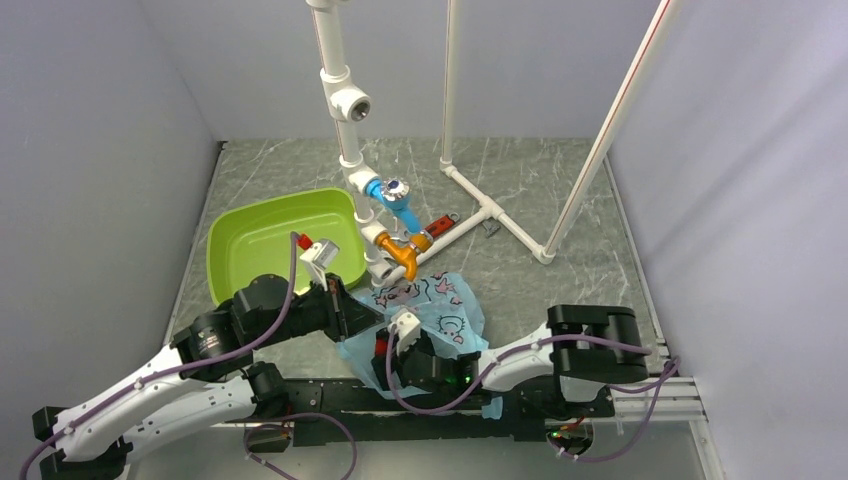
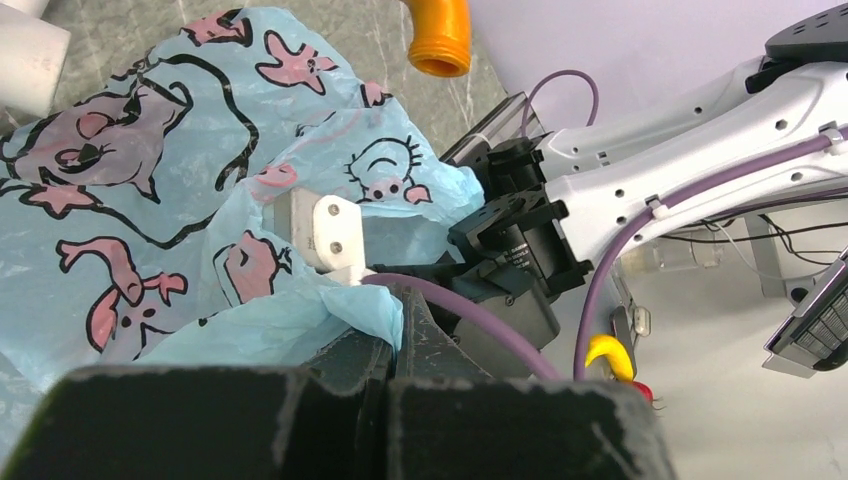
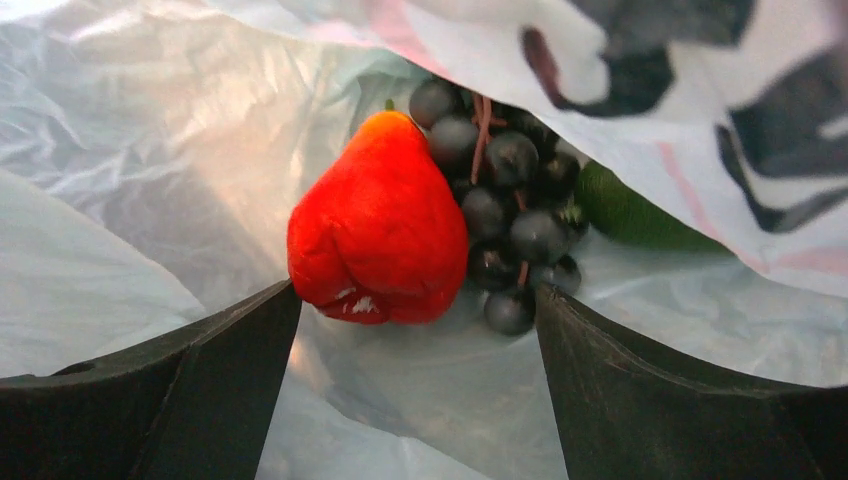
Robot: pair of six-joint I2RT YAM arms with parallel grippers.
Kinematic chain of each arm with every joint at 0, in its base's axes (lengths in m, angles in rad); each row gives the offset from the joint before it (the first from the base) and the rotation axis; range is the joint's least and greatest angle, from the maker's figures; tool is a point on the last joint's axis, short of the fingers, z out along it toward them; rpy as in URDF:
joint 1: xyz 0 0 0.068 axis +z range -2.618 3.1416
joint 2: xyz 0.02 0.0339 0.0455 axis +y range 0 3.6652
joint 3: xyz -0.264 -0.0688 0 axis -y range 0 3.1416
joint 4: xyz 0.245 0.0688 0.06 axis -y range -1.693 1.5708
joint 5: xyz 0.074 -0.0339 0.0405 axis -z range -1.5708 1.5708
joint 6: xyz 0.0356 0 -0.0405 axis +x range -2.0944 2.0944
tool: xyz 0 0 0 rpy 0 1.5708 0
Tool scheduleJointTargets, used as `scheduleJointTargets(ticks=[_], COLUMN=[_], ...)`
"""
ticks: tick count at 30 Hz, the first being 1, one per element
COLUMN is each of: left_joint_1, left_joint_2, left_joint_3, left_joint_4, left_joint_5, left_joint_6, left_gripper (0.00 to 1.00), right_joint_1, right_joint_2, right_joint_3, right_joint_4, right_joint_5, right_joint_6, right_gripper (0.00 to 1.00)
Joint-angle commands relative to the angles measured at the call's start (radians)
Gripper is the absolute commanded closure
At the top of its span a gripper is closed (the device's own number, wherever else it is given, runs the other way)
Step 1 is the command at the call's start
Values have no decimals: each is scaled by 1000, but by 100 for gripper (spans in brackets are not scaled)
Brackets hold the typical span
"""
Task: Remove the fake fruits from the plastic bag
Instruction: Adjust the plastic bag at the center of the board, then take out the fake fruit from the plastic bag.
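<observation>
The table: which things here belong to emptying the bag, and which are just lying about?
Job: bag, red fruit, grapes, green fruit, left fingers pinching the bag, right fingers open inside it.
Lying about: tub, pipe frame, orange fitting.

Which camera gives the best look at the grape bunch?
Right wrist: it looks inside the plastic bag, where the grapes lie beside a red fruit. Top and left wrist views show only the bag's outside; grapes hidden.

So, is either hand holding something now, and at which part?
The left hand is shut on the plastic bag, pinching a fold of its edge. The right hand is open inside it, holding nothing.
</observation>
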Motion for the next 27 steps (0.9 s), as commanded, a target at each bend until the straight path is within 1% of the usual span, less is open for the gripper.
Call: scheduleJointTargets(ticks=[1, 3, 7, 9, 11, 13, 16, 18, 20, 21, 22, 25, 27], left_joint_1=[1, 0, 0, 0, -1, -2, -2, -2, -6, -10, -20, -56, -85], left_joint_2=[-22, -38, -56, -63, -73, -78, -65, -47, -32, -29, -33, -75, -122], left_joint_3=[-14, -24, -24, -19, -17, -26, -58, -88, -116, -125, -128, -138, -144], left_joint_4=[21, 8, -71, -133, -194, -254, -326, -335, -310, -297, -285, -236, -185], left_joint_5=[4, -8, -39, -53, -70, -87, -122, -118, -113, -119, -134, -192, -218], left_joint_6=[-17, -23, -25, -23, -21, -26, -40, -44, -45, -43, -41, -35, -21], left_gripper=[100, 100, 100, 100, 100, 100, 100, 100, 100, 100, 100, 100, 100], right_joint_1=[4, 3, 2, 2, 2, 1, 0, -1, -3, -6, -12, -13, -13], right_joint_2=[62, 73, 78, 53, 21, -15, -78, -118, -157, -169, -180, -183, -174], right_joint_3=[21, 23, 11, -24, -66, -97, -126, -153, -174, -184, -194, -211, -220], right_joint_4=[30, 53, 110, 147, 187, 201, 175, 165, 148, 150, 164, 221, 273], right_joint_5=[117, 115, 114, 144, 185, 222, 262, 268, 264, 247, 207, 68, 31], right_joint_6=[47, 28, 2, 5, 1, -3, -12, -21, -23, -30, -54, -120, -124], right_gripper=[12, 15, 30, 40, 47, 49, 53, 54, 55, 54, 46, 27, 20])
